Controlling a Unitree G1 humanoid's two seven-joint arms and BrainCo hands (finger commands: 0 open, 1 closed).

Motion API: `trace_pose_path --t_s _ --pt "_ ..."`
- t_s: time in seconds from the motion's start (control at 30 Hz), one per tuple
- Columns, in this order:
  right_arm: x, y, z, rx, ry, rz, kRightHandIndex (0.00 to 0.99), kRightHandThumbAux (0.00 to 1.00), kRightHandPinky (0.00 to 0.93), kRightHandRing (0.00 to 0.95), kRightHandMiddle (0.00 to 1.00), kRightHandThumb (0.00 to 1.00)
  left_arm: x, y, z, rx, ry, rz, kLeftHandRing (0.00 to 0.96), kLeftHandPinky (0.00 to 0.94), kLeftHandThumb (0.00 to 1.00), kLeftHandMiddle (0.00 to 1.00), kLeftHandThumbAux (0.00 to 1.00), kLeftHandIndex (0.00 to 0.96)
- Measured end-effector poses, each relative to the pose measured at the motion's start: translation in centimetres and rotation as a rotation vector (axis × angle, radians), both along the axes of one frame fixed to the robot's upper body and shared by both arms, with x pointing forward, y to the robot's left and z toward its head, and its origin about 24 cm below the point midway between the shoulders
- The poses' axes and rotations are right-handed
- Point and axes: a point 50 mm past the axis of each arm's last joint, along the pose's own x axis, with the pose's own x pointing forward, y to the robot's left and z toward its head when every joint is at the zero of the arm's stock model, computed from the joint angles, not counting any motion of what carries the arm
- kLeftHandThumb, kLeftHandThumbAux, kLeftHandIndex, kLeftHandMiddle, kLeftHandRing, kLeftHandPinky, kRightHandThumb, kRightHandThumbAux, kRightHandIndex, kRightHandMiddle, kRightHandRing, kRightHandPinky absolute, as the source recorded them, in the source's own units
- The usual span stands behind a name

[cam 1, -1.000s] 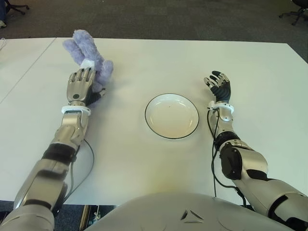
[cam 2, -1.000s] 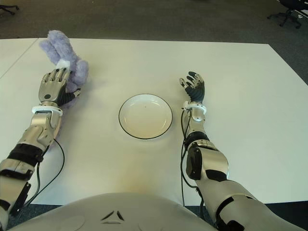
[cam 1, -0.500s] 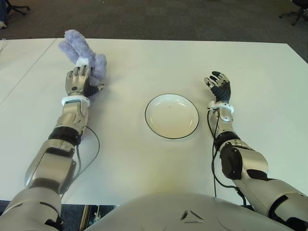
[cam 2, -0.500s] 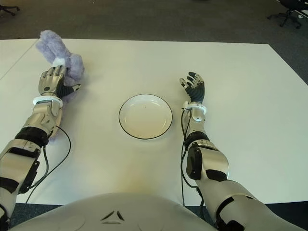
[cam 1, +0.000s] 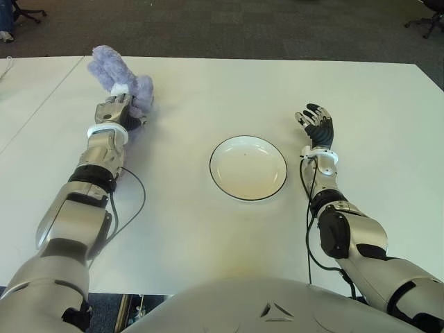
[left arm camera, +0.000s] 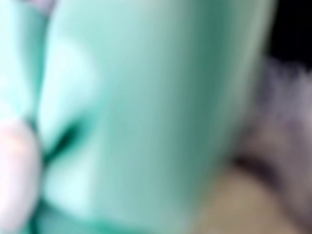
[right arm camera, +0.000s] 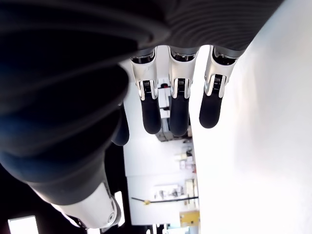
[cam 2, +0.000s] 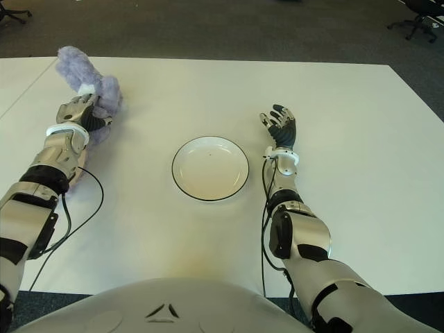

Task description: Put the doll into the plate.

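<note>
The doll [cam 1: 119, 75], a fluffy purple plush, lies at the far left of the white table [cam 1: 208, 90]. My left hand [cam 1: 115, 111] reaches out to it, fingers nearly straight against its near side; the left wrist view shows only purple fuzz [left arm camera: 287, 122] beside a blurred green surface. A white plate [cam 1: 248, 168] with a dark rim stands empty at the table's centre, well to the right of the doll. To the right of the plate shows my right hand [cam 1: 316, 125], and its fingers [right arm camera: 178, 107] are spread with nothing in them.
A second white table [cam 1: 28, 97] adjoins on the left. Dark carpet lies beyond the far edge, with office chairs [cam 1: 424, 15] at the corners. A black cable [cam 1: 135, 205] loops on the table beside my left forearm.
My left arm has stretched farther away and its fingers are still open against the doll, which shifted a little to the left. The right hand has not moved.
</note>
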Motion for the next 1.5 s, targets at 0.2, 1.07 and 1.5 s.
trace_pose_path --t_s 0.2,1.07,1.5 --pt "0.0 0.0 -0.2 0.006 0.012 0.000 0.252 0.852 0.191 0.190 0.197 0.250 0.1 0.6 0.5 0.005 0.034 -0.022 0.296 0.318 0.715 0.293 0.679 0.433" --pt "0.0 0.1 -0.2 0.015 0.019 -0.004 0.258 0.852 0.181 0.177 0.192 0.227 -0.8 1.6 0.0 -0.086 -0.148 0.043 0.657 0.538 0.854 0.510 0.661 0.413" --pt "0.0 0.1 -0.2 0.015 0.020 -0.007 0.261 0.849 0.179 0.174 0.192 0.234 -1.3 1.6 -0.4 -0.122 -0.238 0.065 0.750 0.772 0.852 0.536 0.663 0.403"
